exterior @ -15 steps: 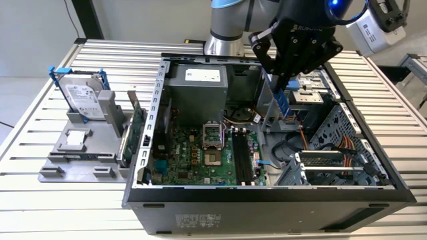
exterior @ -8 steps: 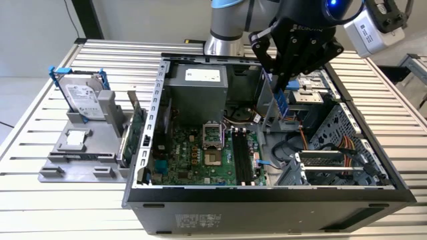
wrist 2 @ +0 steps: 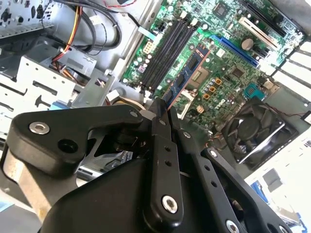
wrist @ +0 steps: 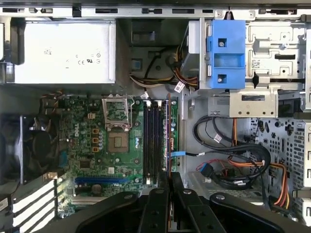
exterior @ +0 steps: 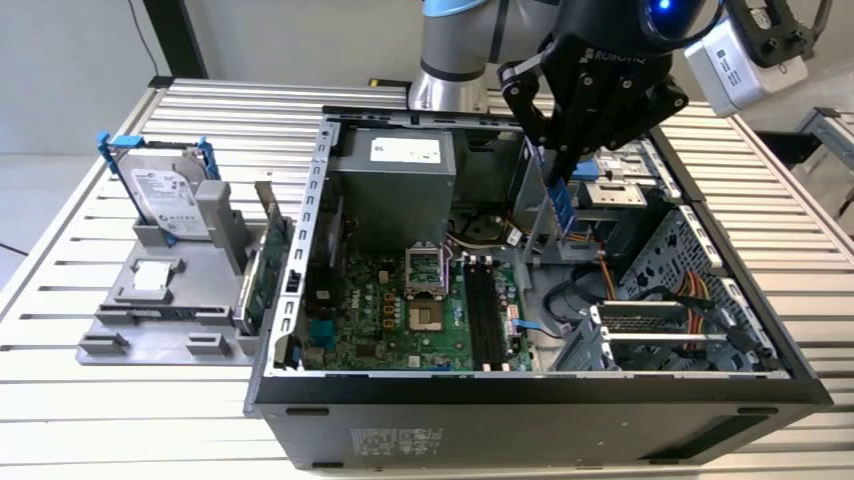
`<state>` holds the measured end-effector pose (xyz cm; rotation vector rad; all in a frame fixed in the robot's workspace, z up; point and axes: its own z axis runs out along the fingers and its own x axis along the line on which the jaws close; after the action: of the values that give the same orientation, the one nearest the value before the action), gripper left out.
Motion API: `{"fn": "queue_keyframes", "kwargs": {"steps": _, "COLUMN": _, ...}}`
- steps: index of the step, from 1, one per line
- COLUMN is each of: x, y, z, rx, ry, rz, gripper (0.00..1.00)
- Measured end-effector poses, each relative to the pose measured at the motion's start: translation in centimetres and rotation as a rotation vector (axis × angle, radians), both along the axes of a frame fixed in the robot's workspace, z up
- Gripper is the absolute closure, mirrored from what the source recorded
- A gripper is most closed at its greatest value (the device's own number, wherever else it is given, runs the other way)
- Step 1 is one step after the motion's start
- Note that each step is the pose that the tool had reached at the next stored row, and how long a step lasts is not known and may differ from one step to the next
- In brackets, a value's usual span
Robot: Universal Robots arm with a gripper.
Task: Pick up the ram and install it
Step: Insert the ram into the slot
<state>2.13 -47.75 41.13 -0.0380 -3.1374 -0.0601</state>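
A robotics workshop: a slatted metal tabletop (exterior: 80,400) carries an opened computer case (exterior: 534,425) beside a grey parts fixture (exterior: 160,320).

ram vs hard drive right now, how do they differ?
The ram is a thin blue stick; the hard drive is a boxy silver block in a blue frame. The ram is clamped in the gripper over the open case; the hard drive stands in a grey holder outside it, toward the exterior view's left. Both stand on end, uninstalled.

A ribbed metal table (exterior: 80,420) stands before a plain pale wall (exterior: 294,40).
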Motion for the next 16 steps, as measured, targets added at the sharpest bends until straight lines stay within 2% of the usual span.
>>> {"fn": "queue_keyframes", "kwargs": {"steps": 5, "x": 0.0, "y": 0.0, "z": -0.02, "rx": -0.0001, "ry": 0.0, "rz": -0.002, "gripper": 1.0}}
{"fn": "queue_keyframes", "kwargs": {"steps": 16, "x": 0.0, "y": 0.0, "z": -0.58, "rx": -0.0001, "ry": 0.0, "rz": -0.01, "gripper": 1.0}}
